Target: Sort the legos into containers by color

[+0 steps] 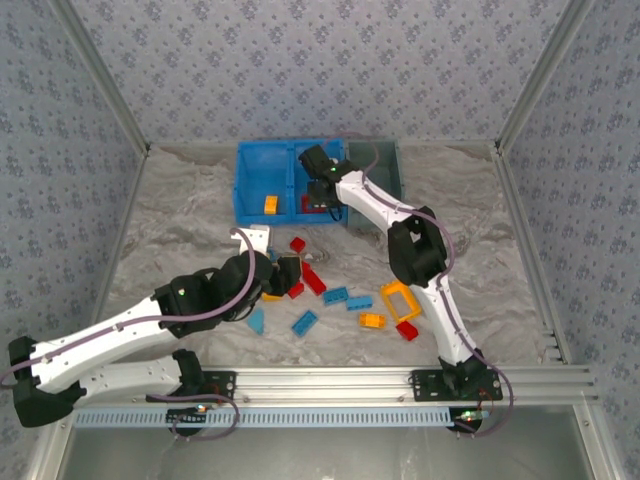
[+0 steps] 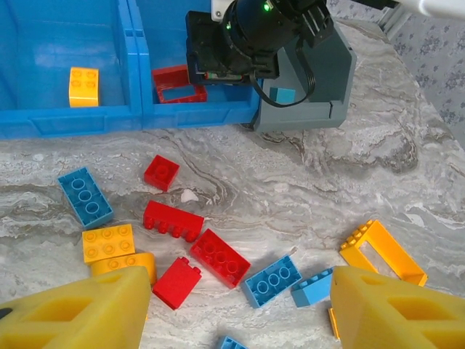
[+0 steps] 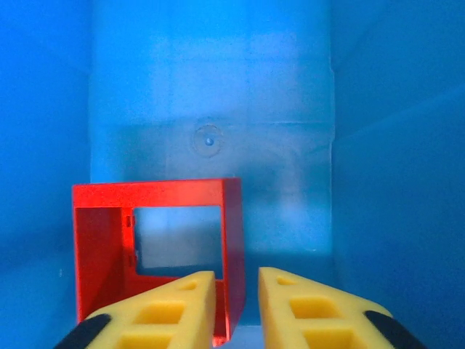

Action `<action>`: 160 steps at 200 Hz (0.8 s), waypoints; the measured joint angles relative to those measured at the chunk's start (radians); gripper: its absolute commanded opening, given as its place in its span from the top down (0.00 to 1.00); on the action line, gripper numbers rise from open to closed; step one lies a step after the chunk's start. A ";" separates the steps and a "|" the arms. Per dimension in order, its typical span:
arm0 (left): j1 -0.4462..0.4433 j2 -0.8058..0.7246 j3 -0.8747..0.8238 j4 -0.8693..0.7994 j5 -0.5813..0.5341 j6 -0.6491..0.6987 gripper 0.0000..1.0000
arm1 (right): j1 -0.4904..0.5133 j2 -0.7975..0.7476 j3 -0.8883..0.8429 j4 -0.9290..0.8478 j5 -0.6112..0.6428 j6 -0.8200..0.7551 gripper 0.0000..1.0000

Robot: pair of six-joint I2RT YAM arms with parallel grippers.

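Yellow fingers of the left claw [image 2: 236, 316] stand wide apart above loose legos [image 2: 173, 220] on the bench [image 2: 327, 182]. The blue bin [image 2: 73, 120] holds an orange-yellow brick [image 2: 83, 86] in its left compartment and a red frame [image 3: 156, 193] in its right. The right claw [image 3: 236, 280], narrow, straddles that frame's side wall; whether it grips cannot be told. The grey bin [image 2: 320, 94] holds a light blue brick [image 2: 285, 95].

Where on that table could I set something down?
Bare table lies left of the blue bin, and right of the grey bin and right arm. It is crowded with legos in front of the blue bin, between that arm and the left arm.
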 measured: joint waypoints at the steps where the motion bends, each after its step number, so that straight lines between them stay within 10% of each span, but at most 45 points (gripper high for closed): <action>1: 0.000 0.000 0.000 -0.001 0.000 0.000 0.33 | 0.000 -0.001 0.000 0.000 0.000 -0.002 0.69; 65: 0.007 0.026 0.043 -0.183 -0.028 -0.087 0.33 | 0.026 -0.248 -0.121 0.016 0.044 -0.054 0.66; 160: 0.230 0.023 -0.042 -0.330 0.204 -0.148 0.29 | 0.381 -1.288 -1.143 0.320 0.068 -0.077 0.36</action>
